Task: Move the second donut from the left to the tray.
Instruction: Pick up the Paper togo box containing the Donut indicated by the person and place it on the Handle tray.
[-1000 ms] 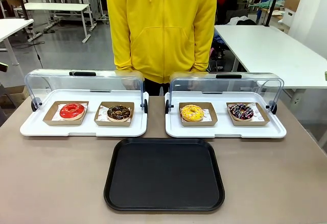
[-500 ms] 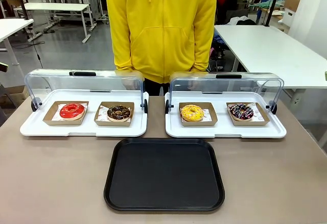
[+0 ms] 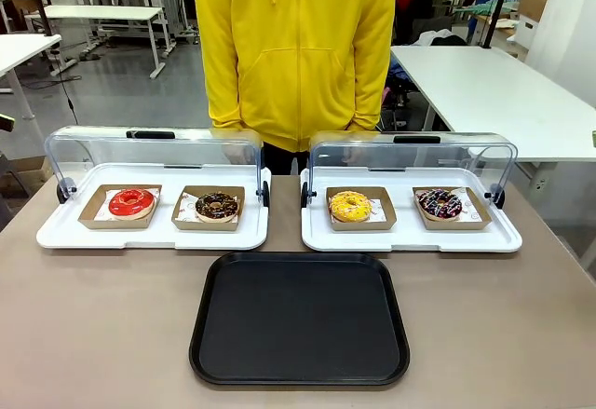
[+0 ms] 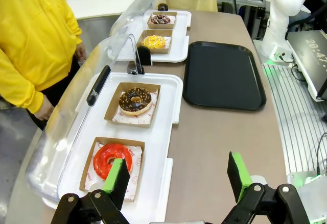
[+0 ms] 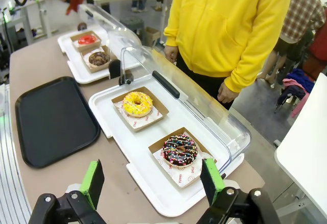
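The second donut from the left (image 3: 217,206) has dark chocolate glaze with pale sprinkles and sits in a brown box on the left white tray; it also shows in the left wrist view as the chocolate donut (image 4: 135,100) and far off in the right wrist view (image 5: 98,58). The black tray (image 3: 300,318) lies bare at the table's front centre (image 4: 222,73) (image 5: 51,117). My left gripper (image 4: 177,175) hangs open above the table's left end, over the red donut's box edge. My right gripper (image 5: 153,179) is open above the right end, near the sprinkled donut.
A red donut (image 3: 131,202) shares the left white tray (image 3: 149,234). A yellow donut (image 3: 350,206) and a colourful-sprinkled donut (image 3: 440,204) sit on the right white tray (image 3: 410,237). Both clear lids (image 3: 154,153) stand raised. A person in yellow (image 3: 293,50) stands at the far edge.
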`<state>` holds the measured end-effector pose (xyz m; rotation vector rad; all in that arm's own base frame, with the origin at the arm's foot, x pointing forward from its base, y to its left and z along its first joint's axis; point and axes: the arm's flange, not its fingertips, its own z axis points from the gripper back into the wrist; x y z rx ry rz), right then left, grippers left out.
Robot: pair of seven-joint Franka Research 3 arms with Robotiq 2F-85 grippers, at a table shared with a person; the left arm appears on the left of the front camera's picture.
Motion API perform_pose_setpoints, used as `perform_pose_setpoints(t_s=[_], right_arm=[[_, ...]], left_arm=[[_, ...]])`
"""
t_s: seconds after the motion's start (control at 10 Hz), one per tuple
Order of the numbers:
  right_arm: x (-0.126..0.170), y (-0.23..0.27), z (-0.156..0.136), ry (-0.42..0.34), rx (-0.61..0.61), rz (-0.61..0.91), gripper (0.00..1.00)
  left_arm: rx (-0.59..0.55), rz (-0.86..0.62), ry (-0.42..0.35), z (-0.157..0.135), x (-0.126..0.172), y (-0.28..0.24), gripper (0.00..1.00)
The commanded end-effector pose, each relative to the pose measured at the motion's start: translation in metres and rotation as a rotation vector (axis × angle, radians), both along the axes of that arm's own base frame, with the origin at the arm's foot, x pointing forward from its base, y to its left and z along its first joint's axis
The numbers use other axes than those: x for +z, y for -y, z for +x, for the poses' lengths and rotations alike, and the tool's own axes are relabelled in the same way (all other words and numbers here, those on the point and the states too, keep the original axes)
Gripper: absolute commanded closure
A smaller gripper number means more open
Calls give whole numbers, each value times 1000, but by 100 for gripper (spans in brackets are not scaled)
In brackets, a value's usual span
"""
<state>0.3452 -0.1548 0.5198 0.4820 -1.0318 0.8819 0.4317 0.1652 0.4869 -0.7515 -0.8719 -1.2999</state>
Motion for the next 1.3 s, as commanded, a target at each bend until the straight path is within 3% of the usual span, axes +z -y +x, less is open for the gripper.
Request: perform_pose_setpoints(t_s=[0.0,1.2], right_arm=[[1,0,4,37,8,8,0],[1,0,4,37,8,8,0]], left_arm=[[-1,-6,-6,-1,1,0,0],[-1,-6,-6,-1,1,0,0]])
